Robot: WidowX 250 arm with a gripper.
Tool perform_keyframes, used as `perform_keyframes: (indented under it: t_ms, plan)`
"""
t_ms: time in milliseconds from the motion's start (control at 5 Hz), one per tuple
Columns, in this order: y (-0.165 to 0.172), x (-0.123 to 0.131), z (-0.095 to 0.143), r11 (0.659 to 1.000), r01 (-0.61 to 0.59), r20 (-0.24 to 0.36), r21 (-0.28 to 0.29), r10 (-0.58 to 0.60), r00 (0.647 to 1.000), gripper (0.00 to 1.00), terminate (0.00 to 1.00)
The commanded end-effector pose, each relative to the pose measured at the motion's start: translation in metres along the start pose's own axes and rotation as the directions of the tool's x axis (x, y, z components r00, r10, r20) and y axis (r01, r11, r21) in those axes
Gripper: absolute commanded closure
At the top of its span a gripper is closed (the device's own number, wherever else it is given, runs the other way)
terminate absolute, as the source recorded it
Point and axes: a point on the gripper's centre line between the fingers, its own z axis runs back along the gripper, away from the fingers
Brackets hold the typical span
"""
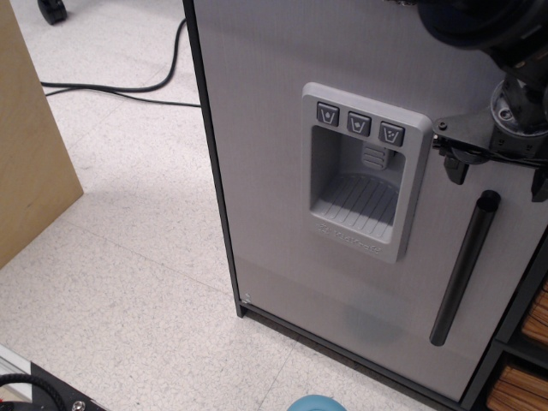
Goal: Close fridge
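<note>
The fridge's light grey door (274, 171) fills the middle and right of the view, lying flush in its black frame. It bears a three-button dispenser recess (362, 171) and a black bar handle (463, 267) at the lower right. My gripper (497, 174) is at the upper right, just above the handle's top end, close in front of the door. Its two dark fingers (454, 169) stand apart with nothing between them. The inner door bins are hidden.
A tan wooden panel (30, 145) stands at the left on the speckled floor (120, 282). A black cable (128, 88) runs across the floor at the back. Shelving with brown items (522, 377) shows at the lower right. A blue round object (315, 402) peeks at the bottom edge.
</note>
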Motion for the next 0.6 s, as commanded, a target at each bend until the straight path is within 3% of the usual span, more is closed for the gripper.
perform_keyframes:
  t_ms: [0,200,400]
  plan:
    - [0.0246,-0.0112,0.0767,0.999,0.020,0.032,-0.042,-0.019,0.999,0.00,0.00]
    - [0.0246,-0.0112,0.0767,0.999,0.020,0.032,-0.042,-0.019,0.999,0.00,0.00]
    - [0.0246,-0.0112,0.0767,0.999,0.020,0.032,-0.042,-0.019,0.999,0.00,1.00]
